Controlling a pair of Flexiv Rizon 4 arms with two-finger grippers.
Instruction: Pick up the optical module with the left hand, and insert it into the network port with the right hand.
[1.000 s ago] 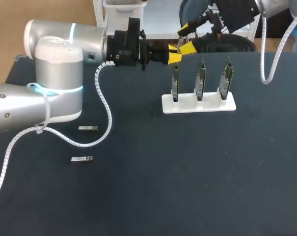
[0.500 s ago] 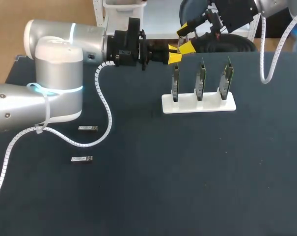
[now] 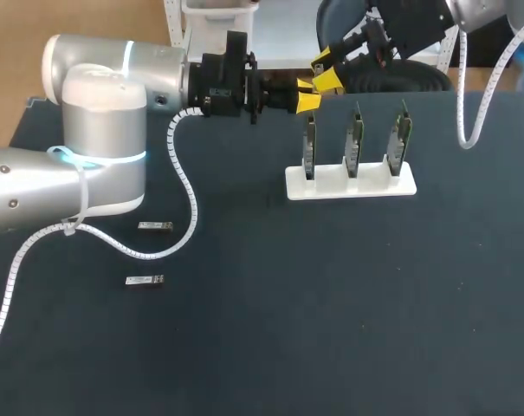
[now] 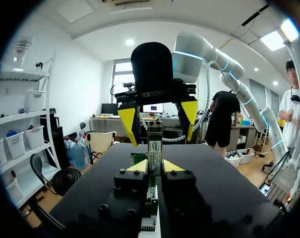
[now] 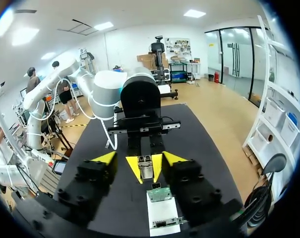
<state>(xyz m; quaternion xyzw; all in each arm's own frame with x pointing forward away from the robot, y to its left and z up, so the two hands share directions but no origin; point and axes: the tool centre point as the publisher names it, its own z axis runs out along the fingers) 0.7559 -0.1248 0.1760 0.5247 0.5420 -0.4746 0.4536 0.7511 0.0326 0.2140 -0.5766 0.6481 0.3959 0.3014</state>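
My left gripper (image 4: 155, 166) is shut on the optical module (image 4: 154, 145), a slim silver bar that sticks out ahead of its yellow tips. It hangs above the table's far edge (image 3: 307, 95), behind the white stand. My right gripper (image 4: 158, 120) faces it head-on from the far side (image 3: 325, 72). Its fingers are open and stand on either side of the module's free end without touching it. In the right wrist view the module (image 5: 146, 171) lies between my own yellow tips (image 5: 139, 158), still pinched by the left gripper's fingertips (image 5: 135, 167).
A white stand (image 3: 374, 185) holds three upright network cards (image 3: 354, 139) just in front of the grippers; one card (image 5: 159, 193) shows under the right gripper. Two spare modules (image 3: 156, 227) (image 3: 145, 280) lie on the dark table at the left.
The right gripper's fingers have drawn closer together around the module's end. The left arm and the module have not moved.
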